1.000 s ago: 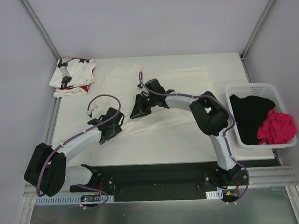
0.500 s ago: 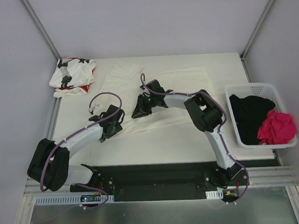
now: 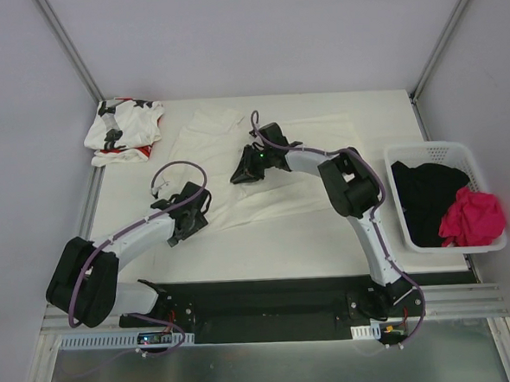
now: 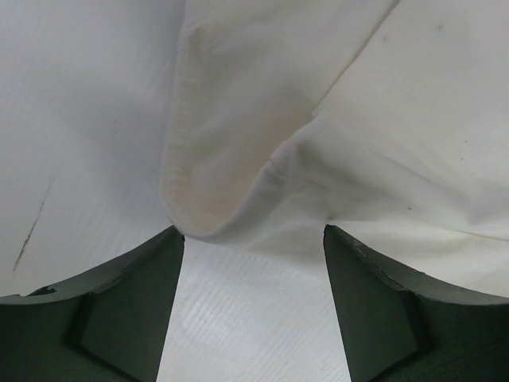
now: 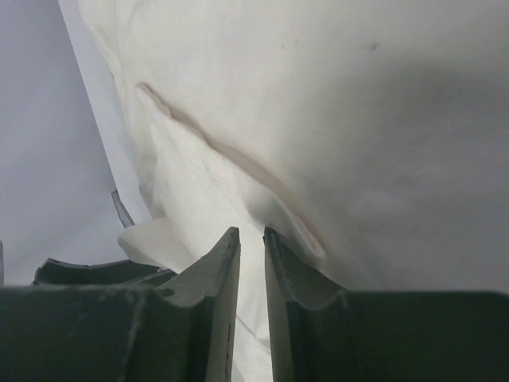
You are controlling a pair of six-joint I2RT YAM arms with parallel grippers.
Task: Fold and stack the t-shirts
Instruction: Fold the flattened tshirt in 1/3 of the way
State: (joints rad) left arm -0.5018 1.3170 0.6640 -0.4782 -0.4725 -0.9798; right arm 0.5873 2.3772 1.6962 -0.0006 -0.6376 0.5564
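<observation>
My left gripper [image 4: 250, 235] was open wide, low over the bench [image 3: 284, 241]. A rounded corner of the cream shirt [image 3: 213, 142] lay just in front of its two fingers. My right gripper [image 5: 250, 231] was nearly closed, with only a thin gap left. It sat on a raised fold farther back on the same shirt. I could not tell if any cloth was really pinched in that gap.

The cream shirt lay spread out in the middle of the bench. The star shirt [image 3: 123, 130] sat in a bundle in the far left corner, well apart from it.

Things could have gone wrong from there. If I closed my left gripper too high, I might have caught only the top layer, or nothing at all. If I pushed forward first, the corner might have slid away and bunched up. If my right gripper held just a little bit of cloth, the cloth could have slipped out when I lifted. Then the fold would have come out crooked.

The white basket [image 3: 443, 152] stood at the right side. A black cloth [image 3: 424, 198] and a pink cloth [image 3: 471, 217] lay inside it.
</observation>
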